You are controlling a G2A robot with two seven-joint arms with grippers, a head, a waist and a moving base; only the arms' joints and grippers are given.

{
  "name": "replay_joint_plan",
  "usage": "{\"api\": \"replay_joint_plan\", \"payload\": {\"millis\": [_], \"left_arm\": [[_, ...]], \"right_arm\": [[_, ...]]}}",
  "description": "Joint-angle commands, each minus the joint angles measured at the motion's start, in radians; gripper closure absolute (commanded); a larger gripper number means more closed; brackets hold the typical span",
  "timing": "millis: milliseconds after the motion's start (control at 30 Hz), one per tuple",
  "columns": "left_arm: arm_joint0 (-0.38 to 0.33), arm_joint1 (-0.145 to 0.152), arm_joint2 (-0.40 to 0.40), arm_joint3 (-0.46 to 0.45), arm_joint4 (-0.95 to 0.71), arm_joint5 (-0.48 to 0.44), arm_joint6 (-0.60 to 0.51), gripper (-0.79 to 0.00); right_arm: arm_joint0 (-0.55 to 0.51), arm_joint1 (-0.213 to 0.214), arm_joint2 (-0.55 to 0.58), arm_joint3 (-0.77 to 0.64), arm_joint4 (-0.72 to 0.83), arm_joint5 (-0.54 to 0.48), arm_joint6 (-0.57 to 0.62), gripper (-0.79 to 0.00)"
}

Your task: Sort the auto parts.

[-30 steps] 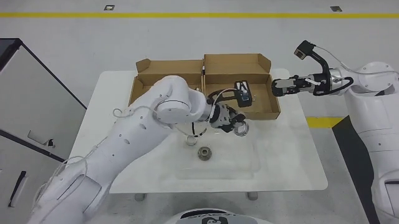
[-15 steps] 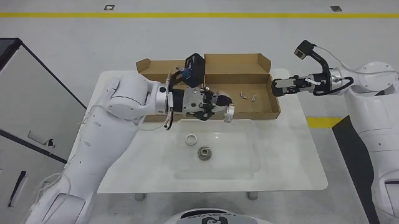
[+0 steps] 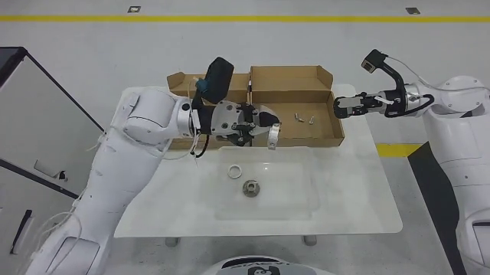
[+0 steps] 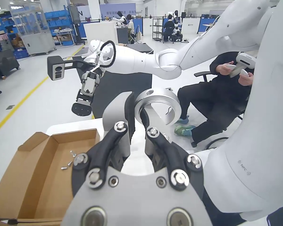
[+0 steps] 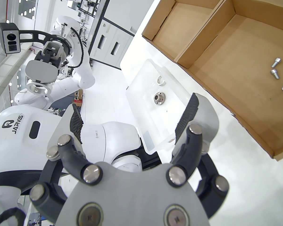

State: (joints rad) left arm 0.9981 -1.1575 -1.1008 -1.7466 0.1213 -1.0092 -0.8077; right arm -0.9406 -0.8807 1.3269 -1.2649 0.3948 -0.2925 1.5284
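White counter (image 3: 360, 191) carries two open brown cardboard boxes side by side at its far edge. From above, the left arm hides much of the left cardboard box (image 3: 180, 83). The edges of the clear plastic tray (image 3: 291, 191) nearer the robot are hard to make out; a small white ring (image 3: 235, 171) and a grey flanged metal hub (image 3: 250, 188) lie in it. Three small silver bolts (image 3: 304, 118) lie in the right cardboard box (image 3: 283, 83). The left end effector (image 3: 264, 128) is clamped narrowly on a silver metal collar ring (image 4: 165, 96), one finger through its bore, seen over that box's near-left corner. The right end effector (image 5: 132, 114) is spread wide and holds nothing, just beside the box's right wall
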Motion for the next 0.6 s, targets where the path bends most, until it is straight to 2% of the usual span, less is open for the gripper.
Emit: {"api": "replay_joint_plan", "payload": {"millis": [0, 267, 567], "left_arm": [[0.01, -0.001, 0.003, -0.015, -0.009, 0.01, 0.037, 0.0], [-0.008, -0.005, -0.005, -0.046, -0.083, -0.003, 0.179, 0.0], [-0.038, -0.01, 0.033, -0.06, -0.377, -0.003, 0.256, 0.0]], "right_arm": [[0.0, 0.0, 0.0, 0.0, 0.0, 0.0, 0.0, -0.785], [0.0, 0.0, 0.0, 0.0, 0.0, 0.0, 0.0, -0.785], [0.0, 0.0, 0.0, 0.0, 0.0, 0.0, 0.0, -0.785]]}}
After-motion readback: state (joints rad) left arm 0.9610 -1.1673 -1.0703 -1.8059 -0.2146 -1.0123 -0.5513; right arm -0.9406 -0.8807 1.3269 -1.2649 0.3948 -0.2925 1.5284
